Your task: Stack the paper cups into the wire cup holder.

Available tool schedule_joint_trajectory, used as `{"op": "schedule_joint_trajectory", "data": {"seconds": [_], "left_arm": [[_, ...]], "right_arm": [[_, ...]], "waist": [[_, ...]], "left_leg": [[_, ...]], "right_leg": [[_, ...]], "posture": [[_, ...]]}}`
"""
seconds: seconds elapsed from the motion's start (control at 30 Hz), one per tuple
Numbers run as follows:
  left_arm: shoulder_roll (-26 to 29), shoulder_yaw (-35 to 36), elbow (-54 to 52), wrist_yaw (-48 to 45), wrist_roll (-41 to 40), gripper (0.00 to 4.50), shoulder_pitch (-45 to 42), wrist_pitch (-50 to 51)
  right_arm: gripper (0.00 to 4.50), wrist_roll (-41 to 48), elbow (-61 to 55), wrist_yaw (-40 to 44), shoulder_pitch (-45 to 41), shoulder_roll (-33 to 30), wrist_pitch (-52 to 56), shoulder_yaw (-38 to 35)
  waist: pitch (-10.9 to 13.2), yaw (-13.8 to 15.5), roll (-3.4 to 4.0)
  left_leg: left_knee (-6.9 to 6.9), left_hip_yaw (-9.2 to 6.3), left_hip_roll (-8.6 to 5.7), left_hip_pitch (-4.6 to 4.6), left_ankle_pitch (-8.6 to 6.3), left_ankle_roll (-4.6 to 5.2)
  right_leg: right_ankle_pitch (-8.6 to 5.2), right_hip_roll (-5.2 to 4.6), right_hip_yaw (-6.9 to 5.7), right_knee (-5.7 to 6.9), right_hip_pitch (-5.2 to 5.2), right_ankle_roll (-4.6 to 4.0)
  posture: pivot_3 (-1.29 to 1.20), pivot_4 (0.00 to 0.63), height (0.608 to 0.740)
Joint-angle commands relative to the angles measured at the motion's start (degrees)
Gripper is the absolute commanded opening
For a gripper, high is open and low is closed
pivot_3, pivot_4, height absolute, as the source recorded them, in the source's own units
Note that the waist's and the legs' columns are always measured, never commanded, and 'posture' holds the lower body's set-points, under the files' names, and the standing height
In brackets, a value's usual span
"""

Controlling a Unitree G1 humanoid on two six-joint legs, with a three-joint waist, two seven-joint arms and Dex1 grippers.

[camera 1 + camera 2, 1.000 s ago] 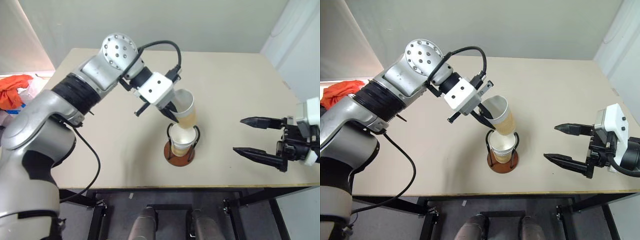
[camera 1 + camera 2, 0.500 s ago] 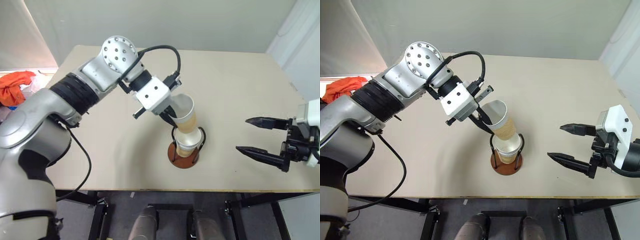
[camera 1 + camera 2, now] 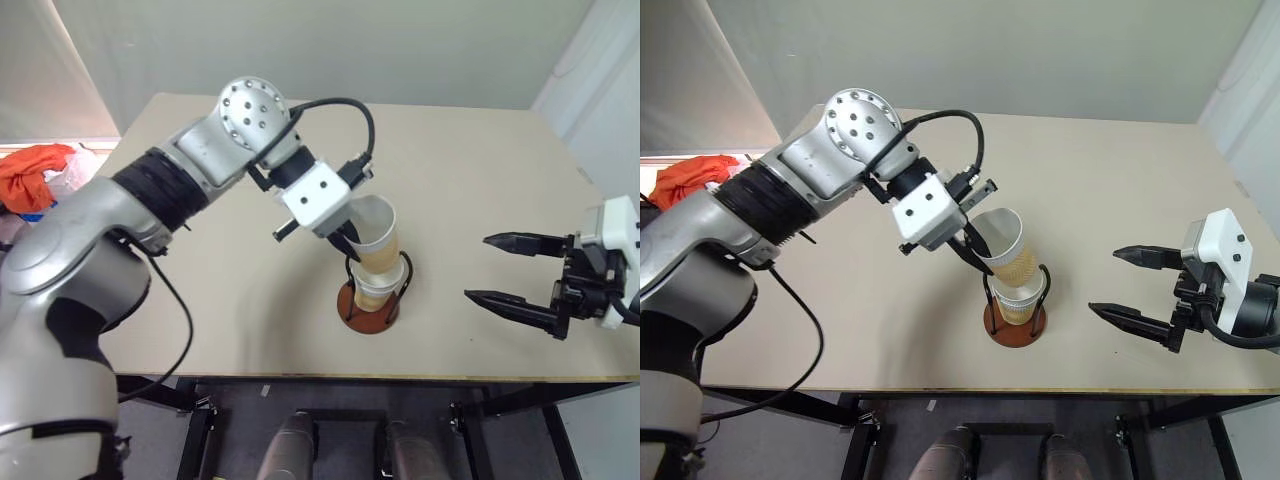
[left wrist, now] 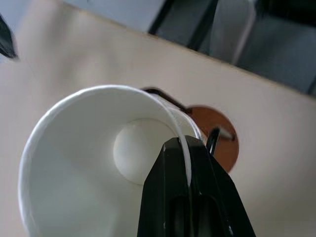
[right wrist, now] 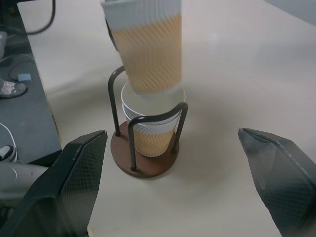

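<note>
The wire cup holder (image 3: pixel 371 304) is serving as the landmark; it is standing on the counter (image 3: pixel 200 300) near the front edge, roughly midway across. Its reddish-brown disc base is lying flat, and the black wire loops are rising upright from it.

Two nested paper cups are sitting upright inside the holder, between the loops, the inner one's white rim showing just above the wire tops in the right wrist view.

A third paper cup (image 3: pixel 375 238) is hanging directly above the holder, tilted, with its mouth leaning toward the robot's left. Its bottom is dipping into the mouth of the inner seated cup; whether the two are touching cannot be told.

The left hand (image 4: pixel 188 163) is pinching this upper cup at the rim, fingers clamped tight with one inside the wall and one outside, on the side of the rim nearer the holder's base in the left wrist view. The arm is reaching in from the holder's left and from behind it.

The right hand (image 3: pixel 510 270) is hovering well apart from the holder, to its right and near the counter's front edge, pointing toward the holder. Its two black fingers are spread wide, with nothing between them.

Beyond the counter's left end, far from the holder, an orange cloth (image 3: pixel 30 172) is lying bunched.
</note>
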Motion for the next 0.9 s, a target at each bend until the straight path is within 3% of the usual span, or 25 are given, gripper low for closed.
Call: {"op": "schedule_joint_trajectory", "data": {"seconds": [0.03, 0.13, 0.3, 0.4, 0.53, 0.63, 0.77, 0.9], "left_arm": [[-0.2, 3.1, -0.6, -2.1, -0.4, 0.43, -0.4, 0.0], [-1.6, 5.1, 0.6, -2.1, 0.1, 1.35, 0.1, 1.3], [-7.3, 14.2, 9.9, -1.5, 8.3, 3.0, 1.2, 1.3], [-7.1, 20.7, 11.9, 0.7, 12.0, 3.0, 2.5, 5.0], [1.2, 28.9, 6.0, -1.3, 12.2, 3.0, 9.8, 15.6], [11.2, 37.2, 1.8, -2.0, 6.4, 3.0, 18.3, 27.9], [19.7, 46.0, 1.4, -2.1, 3.0, 3.0, 25.6, 37.8], [30.3, 57.5, -4.8, -2.1, -1.7, 3.0, 44.3, 43.3]], "right_arm": [[4.5, -0.2, -0.6, -0.5, -0.1, -0.9, -1.0, -0.9], [4.5, 0.2, -0.2, 0.0, -0.7, -1.1, -1.2, -0.2], [4.5, -0.9, 2.9, 1.7, -5.1, -1.9, -3.0, 5.7], [4.5, -2.5, 6.6, 3.9, -10.5, -1.4, -4.9, 12.1], [4.5, -7.0, 14.3, 9.1, -18.8, 0.6, -8.6, 21.6], [4.5, -10.1, 23.5, 15.2, -25.5, 2.6, -11.6, 27.1], [4.5, -15.7, 34.8, 24.4, -31.3, 2.2, -16.6, 31.9], [4.5, -20.0, 48.3, 32.7, -38.4, 1.9, -21.9, 33.5]], "waist": [[0.0, 0.0, 0.0], [0.0, 0.0, 0.0], [0.0, 0.0, 0.02], [0.0, -0.2, 0.05], [-0.1, -1.5, 0.21], [-0.1, -2.0, 0.33], [-0.1, -1.7, 0.28], [-0.1, -1.4, 0.38]], "left_leg": [[0.0, 0.0, -0.02, 0.01, 0.0, 0.0], [-0.01, -0.01, -0.05, 0.0, 0.0, 0.0], [0.01, 0.01, -0.14, 0.03, 0.01, 0.05], [0.02, 0.04, -0.19, 0.0, 0.06, 0.12], [-0.04, 0.14, -0.18, 0.12, 0.1, 0.12], [-0.09, 0.1, -0.12, 0.12, 0.51, -0.11], [-0.25, 0.0, -0.03, -0.09, 0.81, -0.5], [-0.68, -0.03, -0.16, -0.01, 0.79, -0.49]], "right_leg": [[0.01, -0.01, 0.01, 0.0, 0.0, 0.01], [0.05, -0.01, 0.0, 0.01, 0.0, 0.16], [0.05, -0.12, 0.01, 0.02, 0.05, 0.26], [0.11, -0.17, 0.01, 0.02, 0.03, 0.4], [0.13, -0.13, 0.0, 0.02, -0.01, 0.48], [0.07, 0.09, 0.07, 0.05, -0.06, 0.48], [0.12, 0.13, 0.02, 0.13, -0.43, 0.16], [-0.12, -0.03, -0.02, 0.14, -0.54, -0.44]], "posture": [[0.0, 0.15, 0.74], [0.0, 0.15, 0.74], [0.0, 0.15, 0.74], [0.0, 0.15, 0.74], [0.0, 0.15, 0.74], [0.0, 0.15, 0.74], [0.0, 0.15, 0.74], [0.0, 0.15, 0.74]]}}
